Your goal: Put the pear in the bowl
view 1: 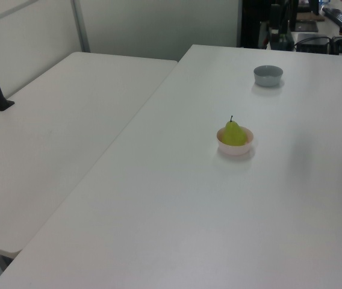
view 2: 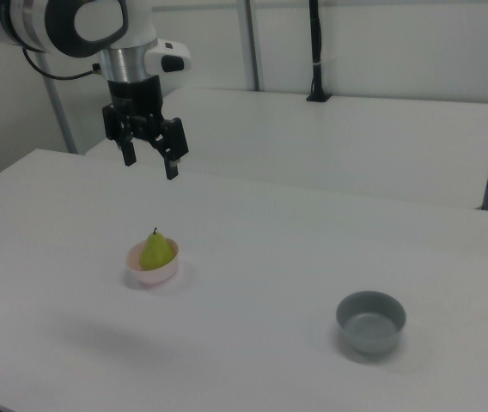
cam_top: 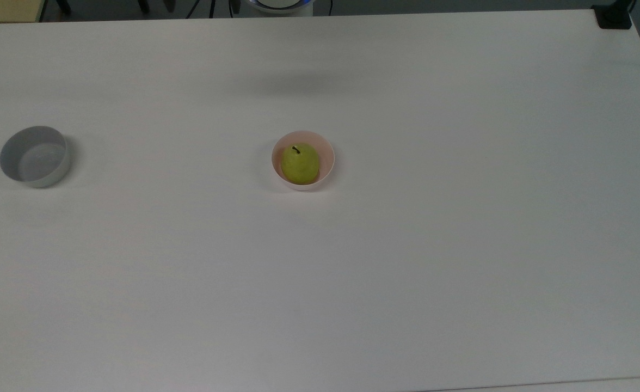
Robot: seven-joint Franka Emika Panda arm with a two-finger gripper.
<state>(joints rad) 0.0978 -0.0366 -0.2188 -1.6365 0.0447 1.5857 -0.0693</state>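
Pear (view 2: 156,251) sits stem-up in the bowl (view 2: 152,272), so I'd call it done. Gripper (view 2: 149,160) hangs well above it, up and to the right view's left, jaws wide apart and empty.

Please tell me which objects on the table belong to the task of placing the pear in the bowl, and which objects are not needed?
Belong to the task:
pear, already sitting in the bowl
pink bowl
gripper, open, raised above the table

Not needed:
grey bowl, empty, standing apart

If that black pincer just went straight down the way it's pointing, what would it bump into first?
Most likely bare white table. In the right view the open pincer points downward, high above it. The pear in the pink bowl looks nearer the camera, though depth is uncertain.
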